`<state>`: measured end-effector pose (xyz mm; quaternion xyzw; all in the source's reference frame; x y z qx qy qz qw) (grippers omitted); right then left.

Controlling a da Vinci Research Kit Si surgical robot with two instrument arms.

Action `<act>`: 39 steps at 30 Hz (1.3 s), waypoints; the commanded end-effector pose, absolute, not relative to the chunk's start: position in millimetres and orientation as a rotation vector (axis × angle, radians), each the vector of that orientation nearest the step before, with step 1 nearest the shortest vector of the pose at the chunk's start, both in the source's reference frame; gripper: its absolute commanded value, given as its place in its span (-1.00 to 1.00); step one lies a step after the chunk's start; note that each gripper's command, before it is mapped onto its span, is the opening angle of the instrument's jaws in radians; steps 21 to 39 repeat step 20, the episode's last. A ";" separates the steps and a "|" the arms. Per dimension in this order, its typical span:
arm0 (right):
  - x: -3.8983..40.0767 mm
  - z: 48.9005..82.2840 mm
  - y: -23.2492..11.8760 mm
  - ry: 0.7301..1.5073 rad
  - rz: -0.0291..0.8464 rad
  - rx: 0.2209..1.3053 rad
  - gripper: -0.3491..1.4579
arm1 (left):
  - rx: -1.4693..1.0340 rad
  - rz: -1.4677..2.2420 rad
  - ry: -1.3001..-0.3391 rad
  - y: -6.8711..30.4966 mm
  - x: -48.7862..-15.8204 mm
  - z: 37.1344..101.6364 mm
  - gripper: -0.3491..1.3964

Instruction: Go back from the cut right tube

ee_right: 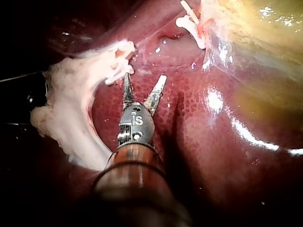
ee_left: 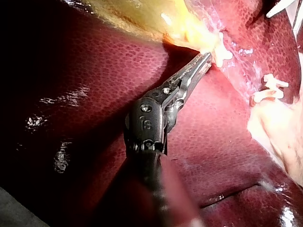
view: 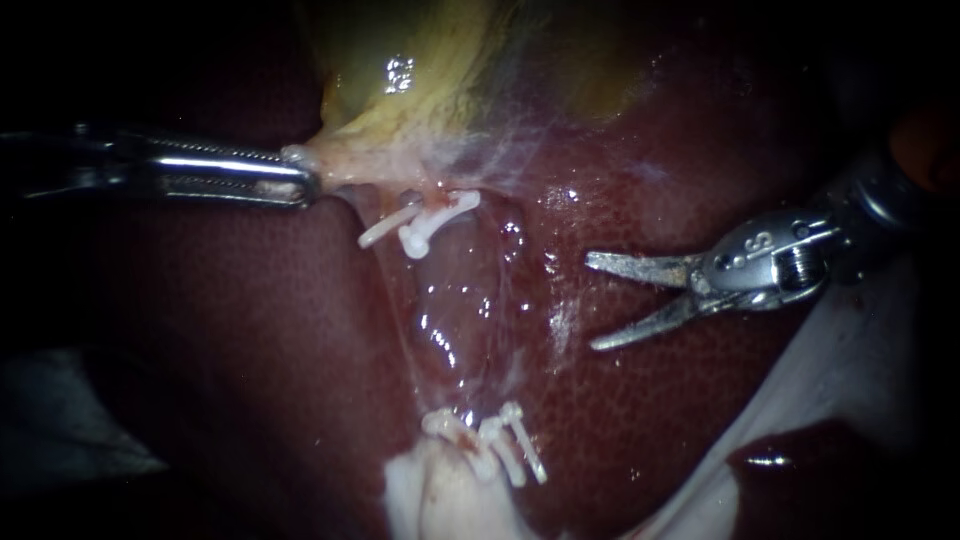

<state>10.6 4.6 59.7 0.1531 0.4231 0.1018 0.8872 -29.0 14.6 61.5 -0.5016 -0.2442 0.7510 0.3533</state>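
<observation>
Ok so, nearest the camera, bottom middle of the frame: a pale fatty lump [view: 430,500]. The lower stub [view: 462,432] of the cut tube pokes out of it, with the lower clips [view: 510,450], a little white bunch, pinched across it. Honestly can't say from here whether this is the right tube or the left one, only that it's cut through and its two ends sit well apart.

Next up, middle right of the frame, is my right instrument [view: 592,302]. Its claw is spread wide with nothing in it. It hovers over the dark red liver [view: 250,330], off to the right of the wet shiny strip [view: 450,320] that runs between the two clip bunches. It's clear of both stubs and every clip. From its own arm camera, the lower clips sit just ahead of one claw tip, on the pale lump's side, and the other bunch is well ahead.

Further back, just above the middle of the frame, is the upper stub [view: 432,197] with the upper clips [view: 420,228] on it, right under the gallbladder [view: 420,60].

My left instrument [view: 305,185] comes in from the left edge, upper left. Its claw is clenched on the gallbladder's pale bottom end, which is drawn out to a point toward the left. The yellowish gallbladder fills the top middle, farthest back.
</observation>
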 end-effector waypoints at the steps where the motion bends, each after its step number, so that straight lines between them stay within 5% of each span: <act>1: 10.6 59.8 4.6 0.880 0.211 0.320 0.99 | -1.297 1.944 -0.627 14.5 -29.2 61.9 -1.00; 12: 10.4 59.8 4.6 0.881 0.210 0.321 0.99 | -1.271 1.968 -0.619 13.1 -33.0 66.7 -1.00; 39: 10.5 59.8 4.5 0.884 0.207 0.328 0.99 | -1.272 1.968 -0.623 13.2 -32.7 66.5 -1.00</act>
